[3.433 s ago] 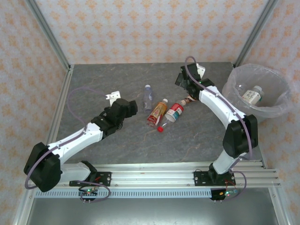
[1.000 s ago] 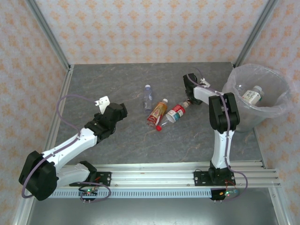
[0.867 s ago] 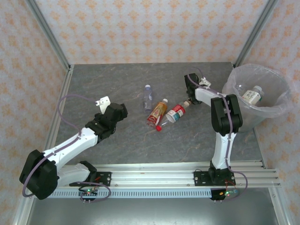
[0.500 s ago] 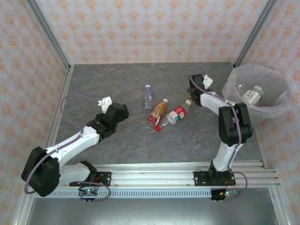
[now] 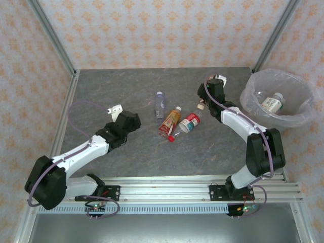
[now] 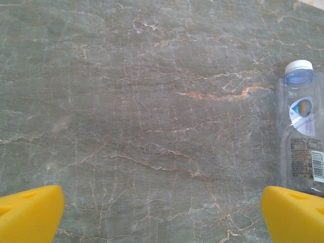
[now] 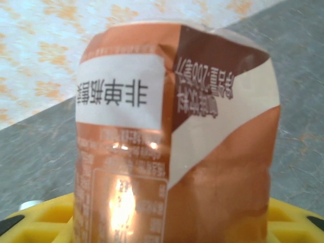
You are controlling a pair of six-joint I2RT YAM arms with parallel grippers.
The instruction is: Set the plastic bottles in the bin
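Quick rundown of my two arms, everything placed off the bin (image 5: 249, 96), which sits over at the right edge of the grey marbled table (image 5: 116, 86). Farthest from the bin, way off to its left, is my left gripper (image 6: 161, 197). It hangs low over bare tabletop with the jaws spread wide apart and nothing between them, and the yellow fingers (image 6: 28, 212) poke in at the bottom corners of the wrist cam. On the bin side of that gripper lies a clear bottle with a pale blue cap (image 6: 299, 142), flat on the table with the cap pointing away from the arms. Its base end looks right up by my bin-side finger, but it's not actually touching. Closer to the bin, an orange-yellow labelled bottle (image 5: 169, 121) lies on its side. Just beside it, on the bin side, is a red-labelled bottle (image 5: 189, 122) with a red cap, the two roughly parallel. Next toward the bin comes my right gripper (image 7: 172, 223), near the bin's left side, and it's clamped on a brown-labelled bottle (image 7: 172, 126). The wrist cam has the label right up close, print upside down, with a yellow finger either side at the bottom. Inside the bin, on the crinkly liner, one white-labelled bottle (image 5: 273, 103) is lying down.
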